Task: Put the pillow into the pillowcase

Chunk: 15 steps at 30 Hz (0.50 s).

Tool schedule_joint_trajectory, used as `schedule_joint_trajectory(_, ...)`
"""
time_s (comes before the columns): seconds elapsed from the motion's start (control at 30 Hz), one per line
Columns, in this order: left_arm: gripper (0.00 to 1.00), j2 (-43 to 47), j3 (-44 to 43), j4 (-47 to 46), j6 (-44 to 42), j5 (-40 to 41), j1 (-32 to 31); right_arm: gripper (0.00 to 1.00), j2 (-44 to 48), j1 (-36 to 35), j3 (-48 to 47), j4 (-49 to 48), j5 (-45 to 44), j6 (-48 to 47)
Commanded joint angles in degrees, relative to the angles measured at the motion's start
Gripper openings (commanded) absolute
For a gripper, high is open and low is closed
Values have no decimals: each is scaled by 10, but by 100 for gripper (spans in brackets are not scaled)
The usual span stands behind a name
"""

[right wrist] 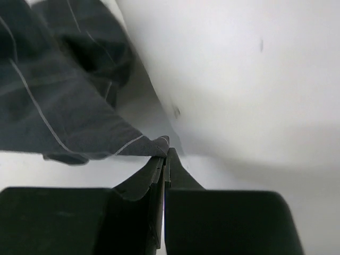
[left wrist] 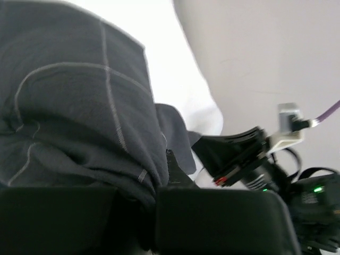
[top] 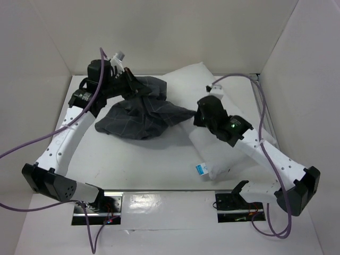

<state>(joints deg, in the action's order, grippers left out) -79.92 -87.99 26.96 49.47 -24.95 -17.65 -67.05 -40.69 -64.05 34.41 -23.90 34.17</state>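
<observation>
**Pillowcase held between two arms, pillow not yet inside.** The pillow (top: 219, 151) lies on the worktop (top: 133, 167) at centre-right. Its long axis runs diagonally from the far middle to the near right, and its blue-and-white tag (top: 202, 169) points at the near edge. The pillowcase (top: 141, 119) sags in a wrinkled heap to the pillow's left, with its far side hanging in the air from the left fingers.

The left fingers (left wrist: 179, 179) are clenched on a thick bunch of the charcoal cloth and hold it raised at the far left. The right fingers (right wrist: 179, 178) are pressed tight together. They seem to nip only the very corner of the hem, though from here it is hard to be sure the cloth is truly between them.

**Risks.**
- The thin corner may slip from the right fingers if the arms pull apart, and the mouth would then fall shut.
- The left fingers may have gathered both layers, so the opening would not part.
- The pillow lies askew to the case, so its end could catch on the hem and push the limp cloth along instead of entering it.
</observation>
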Motion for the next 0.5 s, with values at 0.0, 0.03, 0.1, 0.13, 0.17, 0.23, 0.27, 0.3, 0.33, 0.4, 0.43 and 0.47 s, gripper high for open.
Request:
schedule_joint_trajectory(0.0,0,57,-94,-9,-35,25,20,0,-25,11,-151,-43,-40,-70)
schedule_joint_trajectory(0.03,0,67,-111,-3,-46,25,25,0,-31,11,-187,-43,-46,-83)
schedule_joint_trajectory(0.1,0,94,-172,15,-58,31,38,0,-42,11,-290,-43,-52,-119)
schedule_joint_trajectory(0.13,0,105,-190,22,-70,31,39,0,-42,11,-318,-51,-52,-132)
schedule_joint_trajectory(0.17,0,114,-208,28,-75,38,44,0,-36,11,-340,-60,-52,-143)
schedule_joint_trajectory(0.23,0,139,-266,49,-85,44,44,0,-11,11,-378,-104,-47,-181)
schedule_joint_trajectory(0.27,0,144,-289,59,-92,49,44,0,-1,11,-389,-118,-41,-190)
schedule_joint_trajectory(0.3,0,155,-332,71,-92,49,44,0,12,11,-412,-129,-36,-206)
schedule_joint_trajectory(0.33,0,160,-350,77,-92,49,44,0,12,11,-429,-135,-30,-212)
schedule_joint_trajectory(0.4,0,172,-384,77,-81,49,44,0,17,11,-479,-141,-30,-221)
schedule_joint_trajectory(0.43,0,173,-393,77,-81,49,44,0,17,11,-491,-141,-24,-230)
schedule_joint_trajectory(0.47,0,180,-401,77,-73,49,44,0,17,11,-500,-157,-24,-230)
